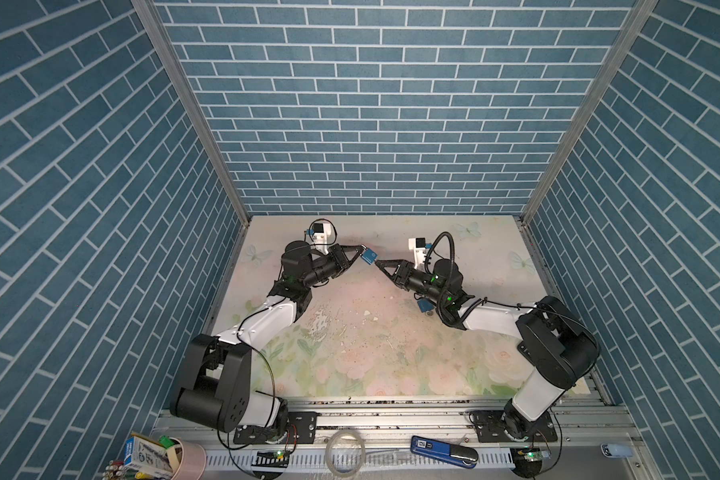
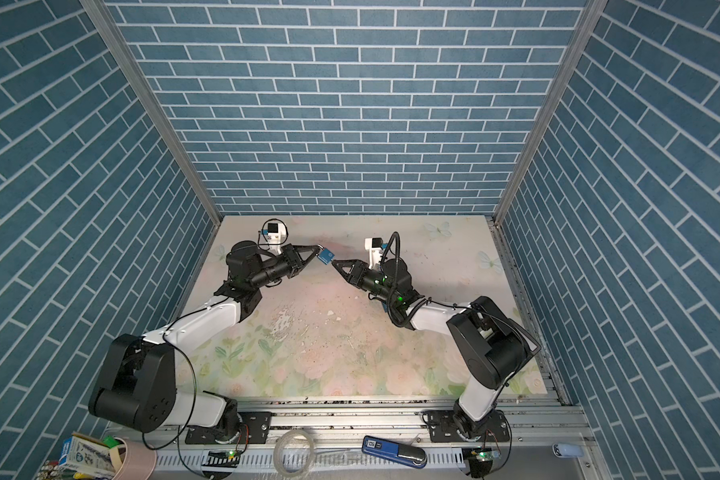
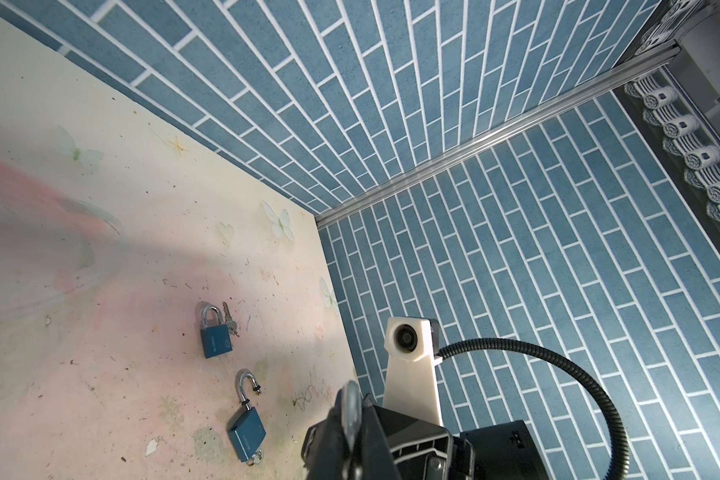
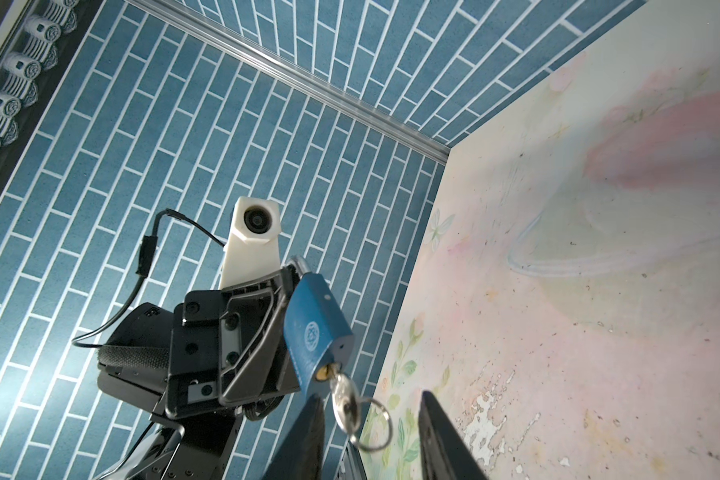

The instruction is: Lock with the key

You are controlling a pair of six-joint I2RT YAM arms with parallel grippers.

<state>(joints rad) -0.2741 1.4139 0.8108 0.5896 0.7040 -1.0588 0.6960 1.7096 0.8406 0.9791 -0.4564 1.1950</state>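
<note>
A blue padlock (image 1: 368,257) (image 2: 326,256) hangs in the air above the back of the floral table (image 1: 350,340). My left gripper (image 1: 360,249) (image 3: 350,419) is shut on its silver shackle (image 4: 298,264). The padlock body (image 4: 314,328) points its keyhole end at the right arm. A silver key (image 4: 344,397) with a ring (image 4: 377,424) sticks in the keyhole. My right gripper (image 1: 380,263) (image 4: 375,440) is open, its two dark fingers (image 4: 308,440) standing either side of the key head with a gap on the ring side. The left wrist view hides the padlock body behind my fingers.
Two more blue padlocks lie on the table under my right arm: one closed (image 3: 215,338) with a key beside it, one with its shackle open (image 3: 246,432). One padlock (image 1: 424,305) shows under the right arm. A pink cup (image 1: 186,459), tape roll (image 1: 345,451) and blue tool (image 1: 441,449) sit on the front rail.
</note>
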